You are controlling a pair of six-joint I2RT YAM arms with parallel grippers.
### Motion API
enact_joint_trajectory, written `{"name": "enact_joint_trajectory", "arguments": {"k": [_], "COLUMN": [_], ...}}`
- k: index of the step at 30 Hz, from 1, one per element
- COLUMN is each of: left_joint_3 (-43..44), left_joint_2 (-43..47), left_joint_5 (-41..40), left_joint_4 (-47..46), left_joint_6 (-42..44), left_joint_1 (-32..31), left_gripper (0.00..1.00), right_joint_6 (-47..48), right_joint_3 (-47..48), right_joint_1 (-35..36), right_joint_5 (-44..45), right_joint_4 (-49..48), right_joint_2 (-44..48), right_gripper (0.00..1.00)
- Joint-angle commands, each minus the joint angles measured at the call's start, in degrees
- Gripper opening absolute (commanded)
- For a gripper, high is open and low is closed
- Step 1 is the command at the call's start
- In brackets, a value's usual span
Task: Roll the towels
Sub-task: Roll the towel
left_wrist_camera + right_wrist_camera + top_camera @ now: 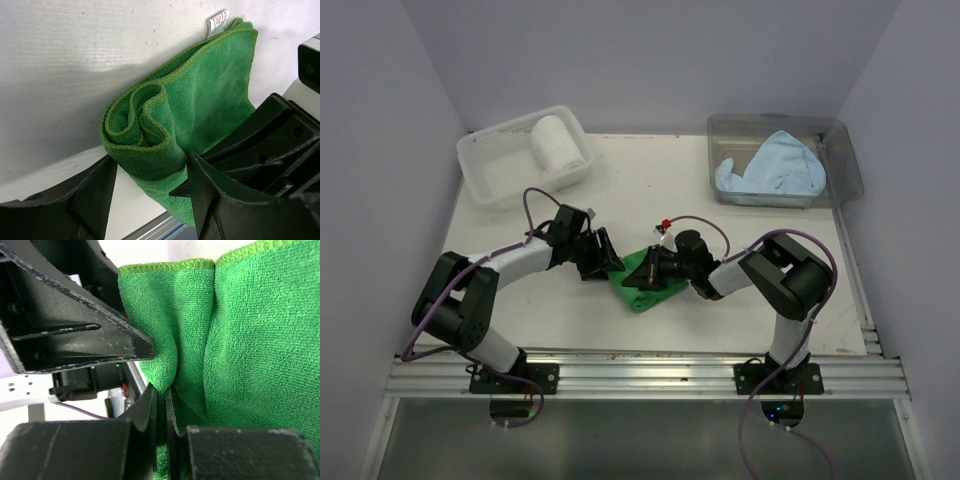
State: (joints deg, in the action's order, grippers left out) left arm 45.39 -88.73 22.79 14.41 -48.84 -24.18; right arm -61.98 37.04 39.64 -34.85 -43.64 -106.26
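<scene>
Both worked over the white counter (570,315): right pincer (162,390) clamped the green towel (210,100), left pincer (152,161) gaped astride its roll; one-o'clock tag (218,21) illegible.

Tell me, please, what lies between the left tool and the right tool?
The green towel, partly rolled: the top view shows it between the left tool and the right tool, which pinches a fold.

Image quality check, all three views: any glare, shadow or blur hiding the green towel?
Top external: even light, sharp, but left tool and right tool cover much of the green towel. Left wrist: towel in focus, soft shadow band across the table. Right wrist: pile crisp, background blown out white, no glare on cloth.
</scene>
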Motion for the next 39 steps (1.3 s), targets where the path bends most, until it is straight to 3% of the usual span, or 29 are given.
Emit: {"name": "enact_joint_trajectory", "arguments": {"k": [1, 10, 15, 17, 18, 20, 21, 23, 30, 34, 39], "left_joint_3": [0.1, 1.2, 1.7, 1.7, 1.7, 1.7, 1.8, 2.0, 2.1, 1.8, 2.4], "left_joint_2": [-1.1, -4.8, -5.1, -4.8, -4.7, -4.7, -4.7, -4.7, -5.0, -5.1, -5.2], "left_joint_5": [0.2, -0.5, -1.3, -1.8, -1.9, -2.0, -2.0, -2.0, -1.9, -1.3, -2.0], "left_joint_4": [-3.1, -4.1, -2.0, -1.1, -0.8, -0.1, 0.2, 0.7, 1.2, 1.0, 1.8], "left_joint_6": [-0.6, -2.2, -2.9, -3.0, -2.9, -2.9, -2.8, -2.6, -2.5, -2.8, -2.4], "left_joint_1": [-0.5, -1.5, -1.8, -1.9, -1.9, -1.9, -1.9, -1.9, -1.9, -1.8, -1.9], "left_gripper": [0.61, 0.52, 0.41, 0.36, 0.36, 0.35, 0.34, 0.32, 0.29, 0.29, 0.29], "right_joint_6": [-4.2, -4.4, -3.1, -1.3, 1.0, 3.1, 5.7, 8.1, 21.5, 26.8, 28.7], "right_joint_3": [-1.3, -2.1, -2.3, -2.1, -2.1, -1.8, -1.3, -1.0, 4.0, 8.9, 11.9], "right_joint_1": [-0.7, -1.2, -1.2, -1.2, -1.1, -1.1, -1.2, -1.1, -0.5, 2.4, 7.1], "right_joint_5": [-2.1, -1.6, -0.9, -0.2, 1.1, 2.2, 2.9, 5.1, 15.3, 18.5, 21.5], "right_joint_4": [-8.6, -9.1, -7.3, -3.9, -1.9, 5.0, 7.5, 14.6, 36.1, 46.4, 49.0], "right_joint_2": [-1.1, -1.2, -0.4, 0.6, 2.6, 5.2, 7.6, 10.7, 22.9, 23.4, 19.6], "right_gripper": [0.00, 0.00, 0.00, 0.12, 0.29, 0.47, 0.50, 0.55, 0.55, 0.62, 0.64]}}
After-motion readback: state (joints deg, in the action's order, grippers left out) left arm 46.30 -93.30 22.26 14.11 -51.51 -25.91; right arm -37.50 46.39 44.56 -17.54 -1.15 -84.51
